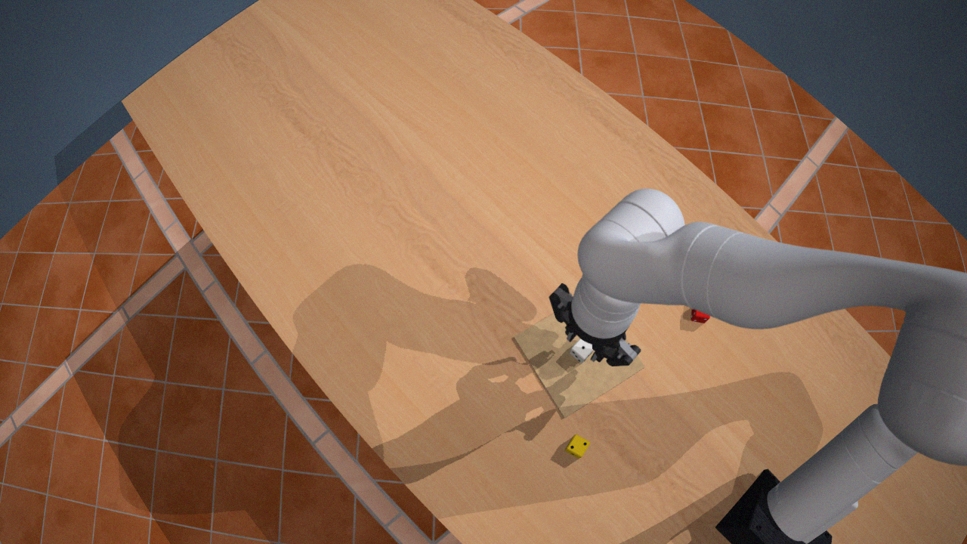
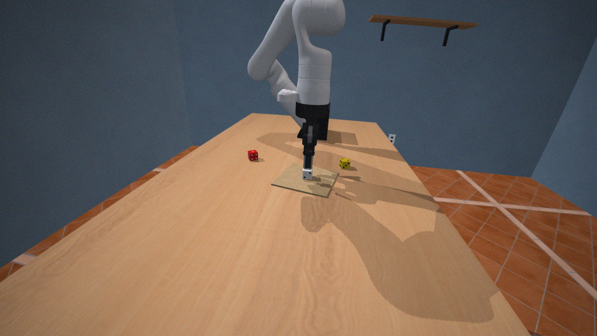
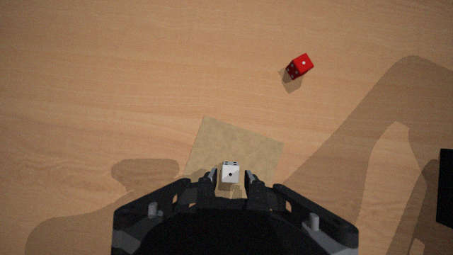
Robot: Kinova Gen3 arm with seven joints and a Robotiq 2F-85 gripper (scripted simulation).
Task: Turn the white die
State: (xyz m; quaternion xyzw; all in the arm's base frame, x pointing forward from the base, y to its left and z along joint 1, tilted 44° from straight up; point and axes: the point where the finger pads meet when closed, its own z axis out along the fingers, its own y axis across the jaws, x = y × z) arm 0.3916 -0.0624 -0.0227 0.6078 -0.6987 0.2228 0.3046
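Observation:
The white die [image 1: 580, 350] [image 2: 307, 174] [image 3: 230, 173] lies flat on the mat [image 1: 593, 394] [image 2: 288, 179] [image 3: 241, 142]. Its top face shows 1, and the side facing the exterior camera shows 2. My gripper [image 1: 584, 345] [image 2: 307, 166] [image 3: 230, 176] points down with its fingers partly open, one on each side of the white die. The wrist view shows a gap between the die and each finger. The mat lies flat on the table, partly hidden by the gripper.
A red die [image 1: 700, 316] [image 2: 252, 155] [image 3: 300, 66] with 1 on top lies on the table, off the mat. A yellow die [image 1: 578, 446] [image 2: 344, 163] with 2 on top lies off the mat's other side. In the top view, the arm passes close above the red die and partly hides it.

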